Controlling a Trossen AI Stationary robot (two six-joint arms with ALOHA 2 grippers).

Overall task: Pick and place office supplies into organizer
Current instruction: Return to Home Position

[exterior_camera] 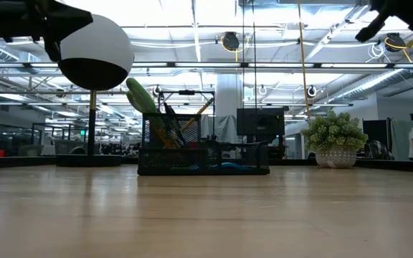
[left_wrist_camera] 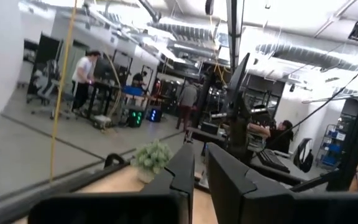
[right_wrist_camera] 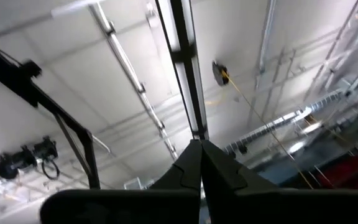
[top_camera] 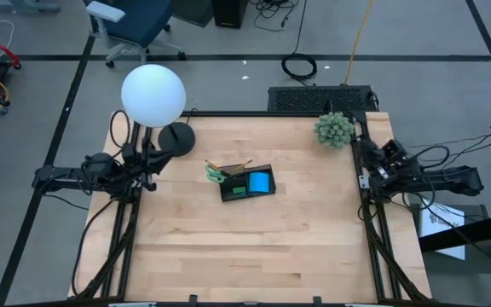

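Note:
The black organizer (top_camera: 247, 184) stands near the table's middle; the low view shows its mesh walls (exterior_camera: 203, 168). In it are the blue note pad (top_camera: 260, 182), the green-handled scissors (top_camera: 216, 175) (exterior_camera: 142, 97) and the orange and tan pencils (top_camera: 228, 164), which stick up out of the taller compartment. My left gripper (top_camera: 149, 177) (left_wrist_camera: 201, 155) hangs over the table's left edge, fingers nearly together and empty. My right gripper (top_camera: 365, 176) (right_wrist_camera: 201, 149) is raised over the right edge, shut and empty. Both are far from the organizer.
A lamp with a white globe (top_camera: 153, 94) and a round black base (top_camera: 176, 136) stands at the far left, close to my left arm. A fuzzy green plant (top_camera: 335, 130) (exterior_camera: 334, 132) sits at the far right corner. Bare wood lies on the near half.

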